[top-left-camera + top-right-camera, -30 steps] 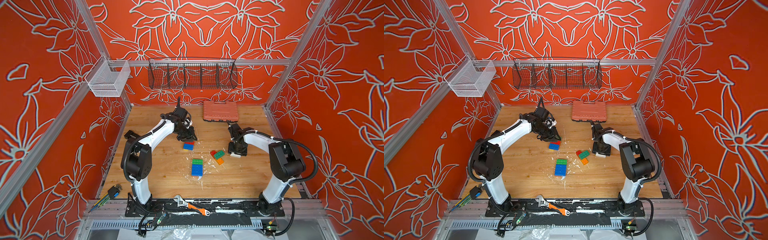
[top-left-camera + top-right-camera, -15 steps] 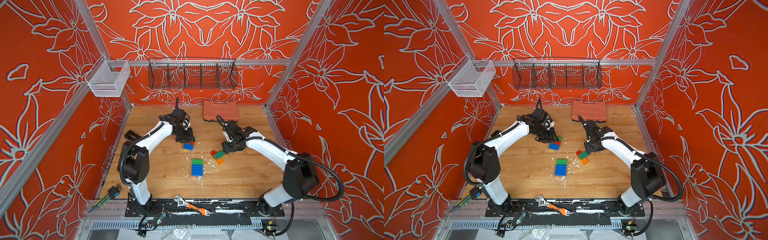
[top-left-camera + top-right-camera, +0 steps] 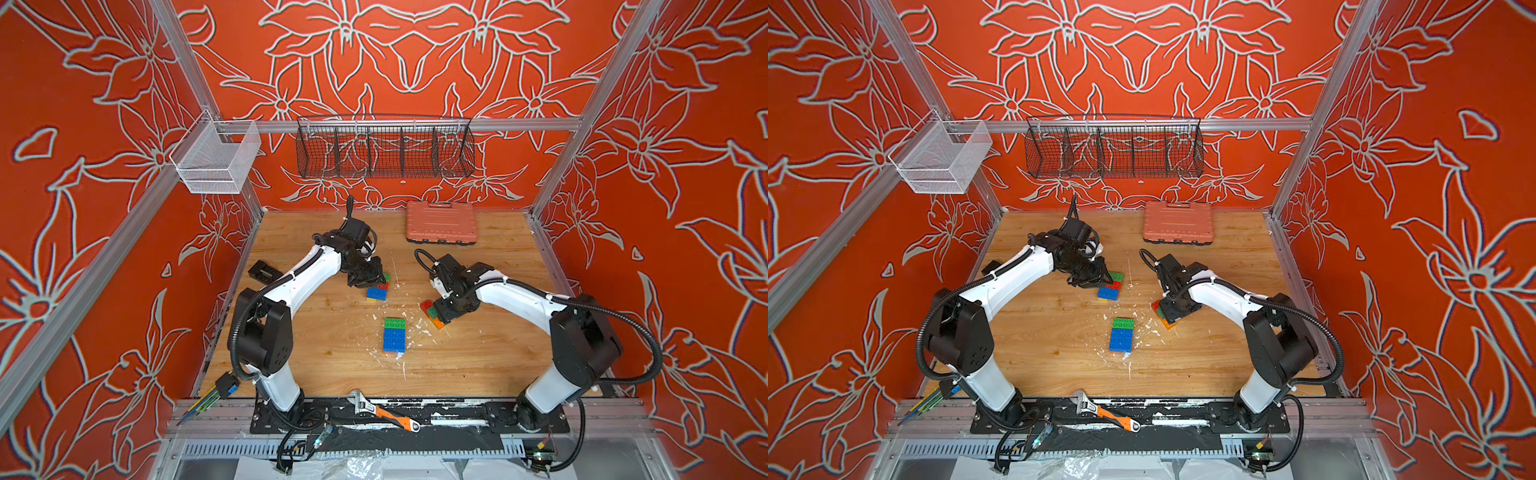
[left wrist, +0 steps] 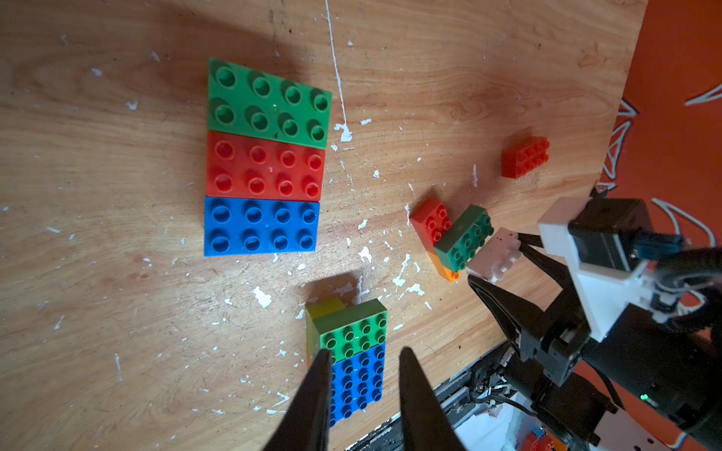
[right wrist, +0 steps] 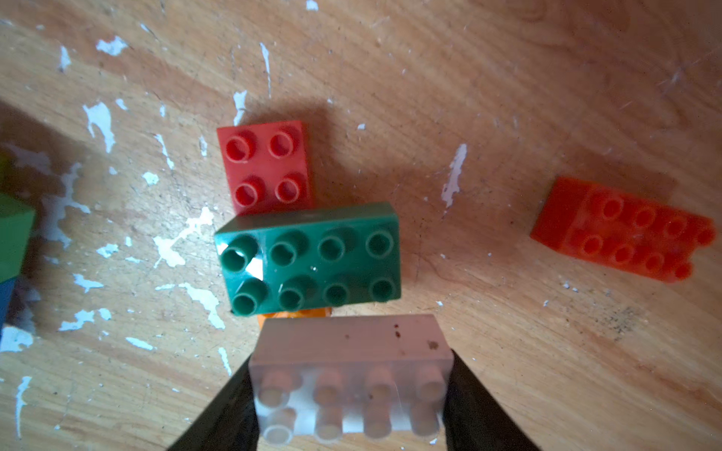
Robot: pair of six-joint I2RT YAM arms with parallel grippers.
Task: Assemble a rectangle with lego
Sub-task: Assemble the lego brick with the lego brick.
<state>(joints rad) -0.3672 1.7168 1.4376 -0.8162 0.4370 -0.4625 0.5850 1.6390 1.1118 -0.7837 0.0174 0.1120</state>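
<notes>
Right jaws: clenched on the ends of the white brick [image 5: 349, 375], probably to add it to the cluster ahead.
Just ahead of them: dark green brick [image 5: 312, 259] sat on an orange piece [image 5: 293, 312], with a red square brick [image 5: 265, 166] touching its far side.
Well to their side: orange-red brick [image 5: 621, 230] lay loose on the surface [image 5: 508, 97].
Left jaws: parted, grasping nothing, poised above the surface.
Near them: three-brick row [image 4: 265, 166] of green, red and blue lay flush, apparently a rectangle begun.
Beyond their tips: green-and-blue stack [image 4: 357, 351] sat on a yellow piece.
Writing: none legible; the stud tops showed none.
</notes>
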